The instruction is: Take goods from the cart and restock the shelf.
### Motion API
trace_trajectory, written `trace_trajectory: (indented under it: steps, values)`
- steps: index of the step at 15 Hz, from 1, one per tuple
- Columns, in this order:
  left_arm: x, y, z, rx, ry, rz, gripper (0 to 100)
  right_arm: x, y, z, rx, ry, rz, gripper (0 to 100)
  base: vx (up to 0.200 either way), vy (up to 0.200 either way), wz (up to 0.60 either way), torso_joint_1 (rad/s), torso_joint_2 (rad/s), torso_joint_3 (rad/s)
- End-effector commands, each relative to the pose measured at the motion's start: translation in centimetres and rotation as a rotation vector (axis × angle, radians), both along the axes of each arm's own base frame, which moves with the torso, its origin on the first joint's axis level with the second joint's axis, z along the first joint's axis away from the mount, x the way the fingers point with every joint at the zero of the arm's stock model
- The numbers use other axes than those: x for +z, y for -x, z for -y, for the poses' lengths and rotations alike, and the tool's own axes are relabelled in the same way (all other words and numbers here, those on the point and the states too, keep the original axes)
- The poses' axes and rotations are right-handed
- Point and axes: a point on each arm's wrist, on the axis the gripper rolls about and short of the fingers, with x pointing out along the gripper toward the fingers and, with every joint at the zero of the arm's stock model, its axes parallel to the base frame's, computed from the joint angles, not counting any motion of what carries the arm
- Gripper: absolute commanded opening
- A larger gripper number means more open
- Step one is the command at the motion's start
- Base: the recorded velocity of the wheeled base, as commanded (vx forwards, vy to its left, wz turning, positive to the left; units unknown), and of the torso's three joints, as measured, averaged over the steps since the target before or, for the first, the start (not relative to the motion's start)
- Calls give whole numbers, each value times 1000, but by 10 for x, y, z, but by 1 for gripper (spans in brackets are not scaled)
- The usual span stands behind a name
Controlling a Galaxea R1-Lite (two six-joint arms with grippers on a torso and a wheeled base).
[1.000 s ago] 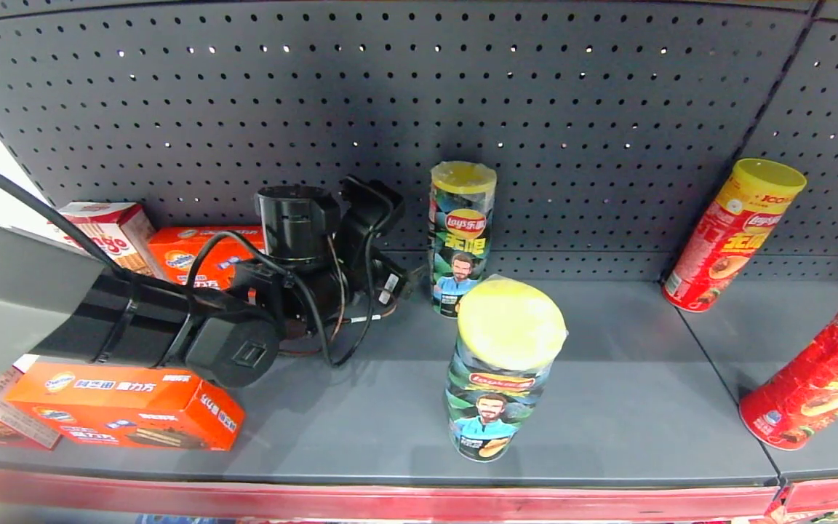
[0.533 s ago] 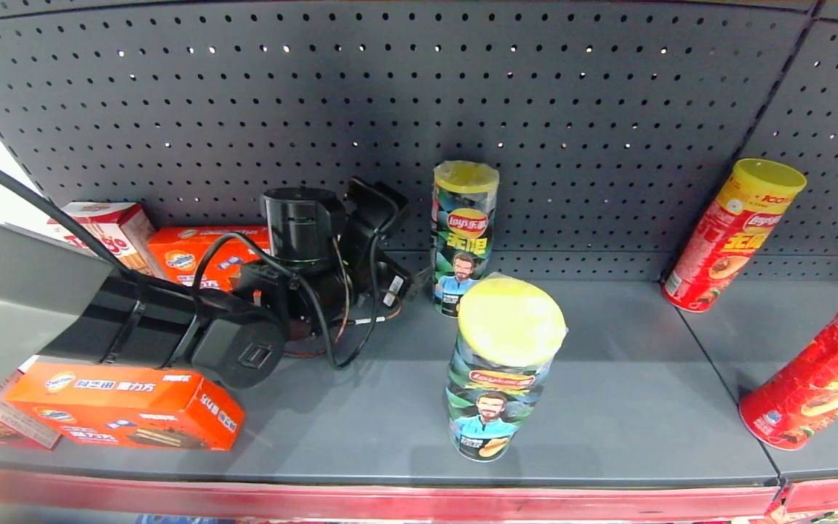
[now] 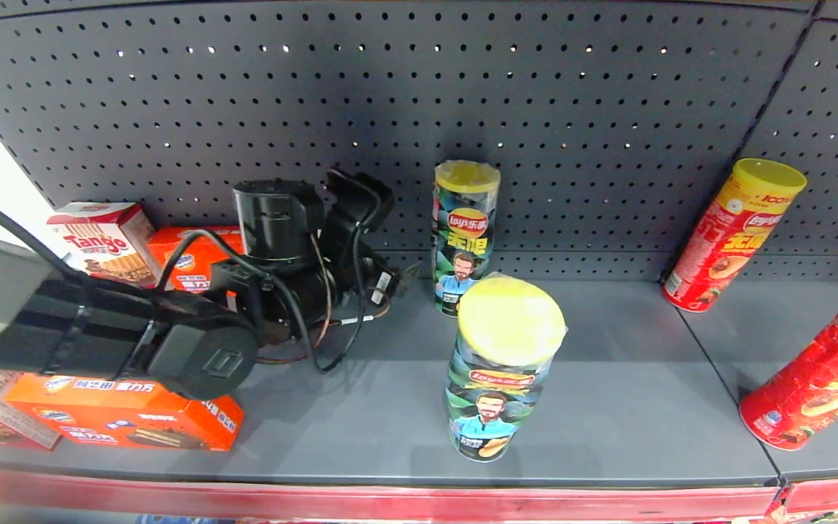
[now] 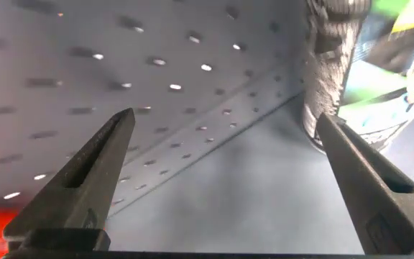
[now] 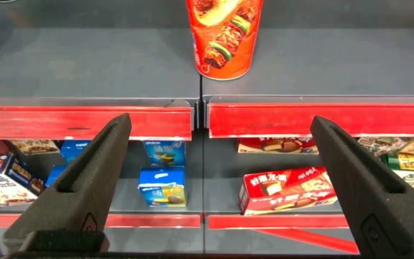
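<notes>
Two green chip cans with yellow lids stand upright on the grey shelf: one at the back against the pegboard, one nearer the front edge. My left gripper sits low over the shelf just left of the back can, open and holding nothing. In the left wrist view its fingers frame bare shelf and pegboard, with the back can beside one fingertip. My right gripper is open and empty, in front of the shelf's red edge strips, below a red chip can.
Orange biscuit boxes lie at the front left and back left, beside a white wafer box. Red chip cans stand at the right and far right. Lower shelves hold snack boxes.
My left arm has hardly moved and is still just left of the back green can. The cans and boxes have stayed in place.
</notes>
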Motion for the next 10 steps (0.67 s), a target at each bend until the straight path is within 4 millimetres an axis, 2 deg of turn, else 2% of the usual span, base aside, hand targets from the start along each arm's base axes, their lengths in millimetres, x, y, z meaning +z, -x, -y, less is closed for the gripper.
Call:
trace_trajectory:
  steps: [1,2,4,6,9,10]
  values:
    - [30,39,-19,11,30,54,100,0,0,0,0,0,-1,100,0,0,0,0,0,0]
    - [32,58,-28,11,32,55,100,0,0,0,0,0,-1,100,0,0,0,0,0,0]
    - [32,77,-48,85,70,73,100,0,0,0,3,2,-6,100,0,0,0,0,0,0]
    - [35,86,-55,146,88,102,100,0,0,0,2,2,-1,100,0,0,0,0,0,0]
    - [39,81,-59,165,111,150,100,1,0,0,3,-5,-1,100,0,0,0,0,0,0]
    - [42,78,-56,159,120,161,100,33,6,0,23,-23,86,100,0,0,0,0,0,0]
